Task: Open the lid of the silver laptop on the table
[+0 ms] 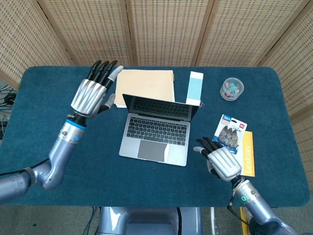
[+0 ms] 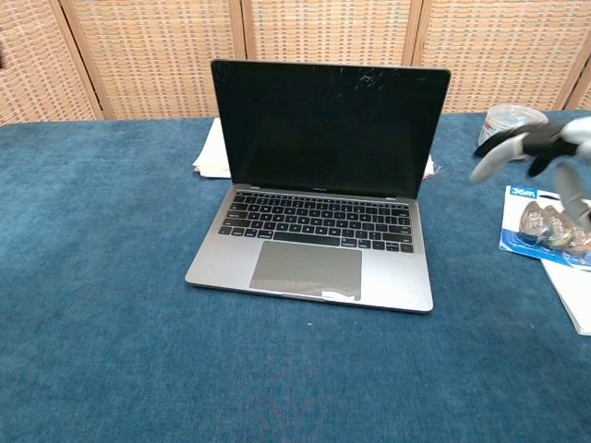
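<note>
The silver laptop [image 1: 159, 129] sits near the middle of the blue cloth-covered table [image 1: 44, 112], its lid upright and its dark screen [image 2: 328, 125] facing the robot. Keyboard and trackpad are in full sight in the chest view.

The blister pack [image 1: 228, 131] to the right of the laptop has a white card header; in the chest view "36m" reads on its top corner. It lies partly over a white and yellow sheet [image 1: 247, 155] whose yellow strip carries vertical lettering that reads "Lexicon". A round clear tub [image 1: 232, 88] with a printed label holds small coloured pieces near the far right of the table. Behind the laptop lie a tan spiral notebook [image 1: 146, 84] and a pale blue and white slip [image 1: 194, 88].

The left hand [image 1: 92, 94] is raised left of the laptop lid, fingers straight and spread, holding nothing. The right hand [image 1: 221, 160] hovers between the laptop's right front corner and the blister pack, fingers apart and empty; in the chest view it is blurred.

Woven cane screen panels [image 1: 161, 32] with wooden posts stand behind the table.
</note>
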`<act>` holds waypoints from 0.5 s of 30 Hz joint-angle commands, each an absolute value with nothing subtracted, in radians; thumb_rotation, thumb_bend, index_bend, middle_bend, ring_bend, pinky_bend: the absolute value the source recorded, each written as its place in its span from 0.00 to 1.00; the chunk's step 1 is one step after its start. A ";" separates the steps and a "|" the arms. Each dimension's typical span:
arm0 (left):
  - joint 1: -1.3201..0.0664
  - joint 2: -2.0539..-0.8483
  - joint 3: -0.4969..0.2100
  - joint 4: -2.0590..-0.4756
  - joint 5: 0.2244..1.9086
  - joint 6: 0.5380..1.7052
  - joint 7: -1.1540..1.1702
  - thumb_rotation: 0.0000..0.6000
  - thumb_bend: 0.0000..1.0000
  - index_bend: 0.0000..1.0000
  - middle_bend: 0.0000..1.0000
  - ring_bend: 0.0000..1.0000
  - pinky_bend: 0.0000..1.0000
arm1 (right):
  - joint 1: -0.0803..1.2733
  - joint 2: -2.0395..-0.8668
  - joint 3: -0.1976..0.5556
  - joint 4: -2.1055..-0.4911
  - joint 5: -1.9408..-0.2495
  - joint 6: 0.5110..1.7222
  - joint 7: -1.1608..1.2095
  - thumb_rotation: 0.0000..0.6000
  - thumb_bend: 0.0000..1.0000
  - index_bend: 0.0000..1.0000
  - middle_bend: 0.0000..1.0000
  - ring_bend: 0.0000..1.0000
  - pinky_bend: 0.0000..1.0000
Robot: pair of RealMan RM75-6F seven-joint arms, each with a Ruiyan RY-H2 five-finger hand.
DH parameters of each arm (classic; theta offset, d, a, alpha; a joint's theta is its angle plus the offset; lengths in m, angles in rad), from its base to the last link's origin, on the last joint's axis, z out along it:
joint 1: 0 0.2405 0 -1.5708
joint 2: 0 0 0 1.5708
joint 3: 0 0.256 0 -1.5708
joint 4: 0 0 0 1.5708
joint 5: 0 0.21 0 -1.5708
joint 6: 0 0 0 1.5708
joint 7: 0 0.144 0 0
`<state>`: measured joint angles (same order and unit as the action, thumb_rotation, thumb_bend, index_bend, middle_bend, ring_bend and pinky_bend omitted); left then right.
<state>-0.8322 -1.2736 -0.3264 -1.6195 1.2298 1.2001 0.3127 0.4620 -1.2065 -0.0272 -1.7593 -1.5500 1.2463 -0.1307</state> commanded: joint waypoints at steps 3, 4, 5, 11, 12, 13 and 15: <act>-0.651 -1.150 -0.253 -1.757 1.306 1.352 0.182 1.00 0.04 0.00 0.00 0.00 0.00 | 0.312 -1.144 -0.039 -1.679 -1.613 1.478 0.047 1.00 0.29 0.19 0.03 0.01 0.14; -0.621 -1.137 -0.238 -1.770 1.311 1.374 0.165 1.00 0.01 0.00 0.00 0.00 0.00 | 0.291 -1.147 -0.037 -1.660 -1.608 1.508 0.060 1.00 0.14 0.15 0.01 0.00 0.08; -0.600 -1.129 -0.229 -1.780 1.313 1.388 0.153 1.00 0.00 0.00 0.00 0.00 0.00 | 0.277 -1.150 -0.035 -1.647 -1.603 1.527 0.067 1.00 0.07 0.12 0.00 0.00 0.04; -0.422 -1.055 -0.118 -1.869 1.324 1.491 0.082 1.00 0.00 0.00 0.00 0.00 0.00 | 0.167 -1.178 -0.022 -1.559 -1.538 1.645 0.120 1.00 0.00 0.02 0.00 0.00 0.00; -0.386 -1.044 -0.087 -1.881 1.338 1.511 0.071 1.00 0.00 0.00 0.00 0.00 0.00 | 0.150 -1.186 -0.021 -1.546 -1.533 1.662 0.136 1.00 0.00 0.01 0.00 0.00 0.00; -0.353 -1.037 -0.061 -1.891 1.353 1.531 0.062 1.00 0.00 0.00 0.00 0.00 0.00 | 0.131 -1.191 -0.022 -1.535 -1.530 1.680 0.153 1.00 0.00 0.01 0.00 0.00 0.00; -0.298 -1.031 -0.010 -1.897 1.383 1.560 0.061 1.00 0.00 0.00 0.00 0.00 0.00 | 0.104 -1.196 -0.028 -1.522 -1.537 1.709 0.171 1.00 0.00 0.01 0.00 0.00 0.00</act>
<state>-0.3703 -1.0574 -0.0795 -1.8674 1.3414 1.5087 0.0844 0.1276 -1.1864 -0.0258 -1.5347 -1.5399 1.6854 0.1539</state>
